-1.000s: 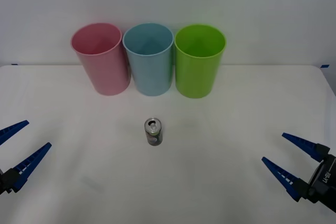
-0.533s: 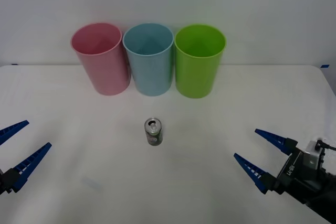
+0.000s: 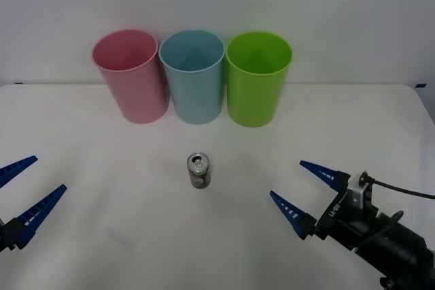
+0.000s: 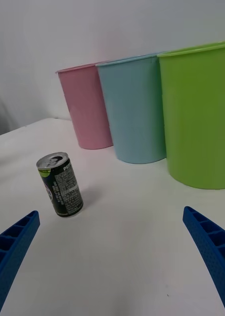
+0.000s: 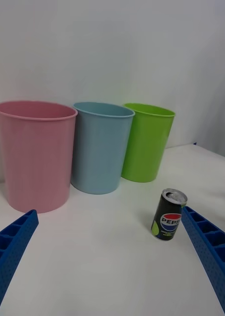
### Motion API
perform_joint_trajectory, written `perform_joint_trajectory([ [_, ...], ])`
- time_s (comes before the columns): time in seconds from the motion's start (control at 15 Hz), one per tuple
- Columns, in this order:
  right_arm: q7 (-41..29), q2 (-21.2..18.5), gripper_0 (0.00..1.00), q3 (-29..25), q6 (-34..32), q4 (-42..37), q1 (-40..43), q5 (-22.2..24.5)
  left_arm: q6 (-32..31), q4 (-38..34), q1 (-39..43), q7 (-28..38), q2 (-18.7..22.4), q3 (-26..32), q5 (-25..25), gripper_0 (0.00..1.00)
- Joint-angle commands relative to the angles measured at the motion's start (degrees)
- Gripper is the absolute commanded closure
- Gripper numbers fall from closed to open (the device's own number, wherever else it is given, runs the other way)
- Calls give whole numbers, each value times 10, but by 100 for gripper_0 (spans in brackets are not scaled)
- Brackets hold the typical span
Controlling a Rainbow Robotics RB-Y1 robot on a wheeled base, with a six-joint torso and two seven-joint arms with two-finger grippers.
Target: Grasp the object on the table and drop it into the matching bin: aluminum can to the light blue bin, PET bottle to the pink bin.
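Three cups stand in a touching row at the far side of the surface point(image 3: 81, 168): pink bin point(image 3: 130, 76), light blue bin point(image 3: 192, 76), green cup point(image 3: 257, 78). The can point(image 3: 198, 170) stands upright alone, nearer than the blue bin, with open surface all round it. The left wrist view shows its logo, the right wrist view its small print. The right hand point(image 3: 307, 191), fingers spread, hovers right of the can, well apart; the left hand point(image 3: 24, 188), also spread, waits at the near left edge

Plain white wall point(image 3: 340, 5), evenly lit.
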Motion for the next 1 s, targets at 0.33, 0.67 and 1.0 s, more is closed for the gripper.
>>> perform_joint_trajectory([
  [0.33,23,1,0,68,42,47,-47,17,0,0,0,0,0,0,0,0],
  [0.67,42,27,0,91,51,109,-97,38,0,0,0,0,0,0,0,0],
  [1.0,51,77,0,91,58,158,-140,85,0,0,0,0,0,0,0,0],
])
